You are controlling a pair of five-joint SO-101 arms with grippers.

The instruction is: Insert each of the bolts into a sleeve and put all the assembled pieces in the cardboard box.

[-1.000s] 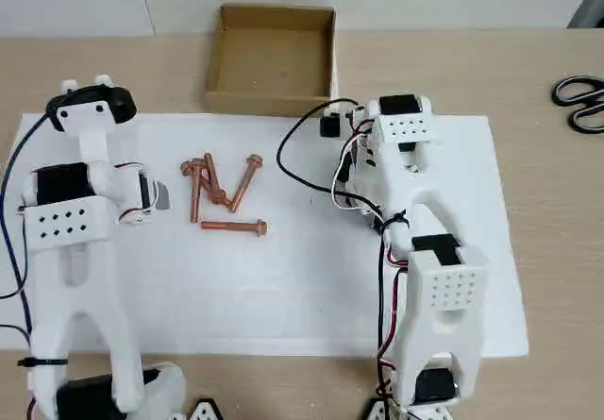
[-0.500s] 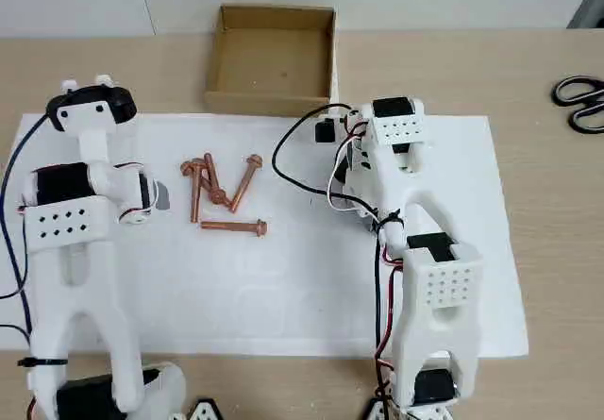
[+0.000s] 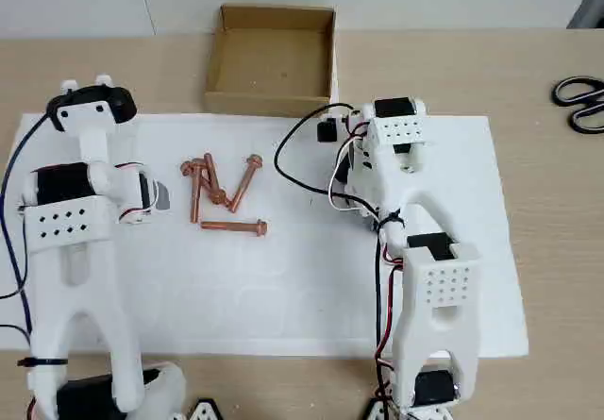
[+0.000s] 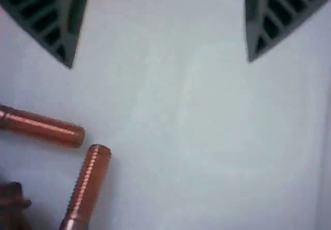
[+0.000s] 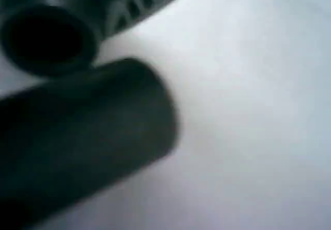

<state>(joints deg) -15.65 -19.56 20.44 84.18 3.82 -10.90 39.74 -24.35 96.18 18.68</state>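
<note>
The left pincer hangs open over the white sheet beside the copper bolts, well short of the cardboard box, while the right pincer (grip impossible to tell) sits against black sleeves; the next move is likely best made by closing squarely across one bolt's shank.

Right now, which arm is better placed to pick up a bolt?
Probably left. The left gripper is open over the white mat, with bolts close by. The right arm sits by the black sleeves, away from the bolts.
</note>
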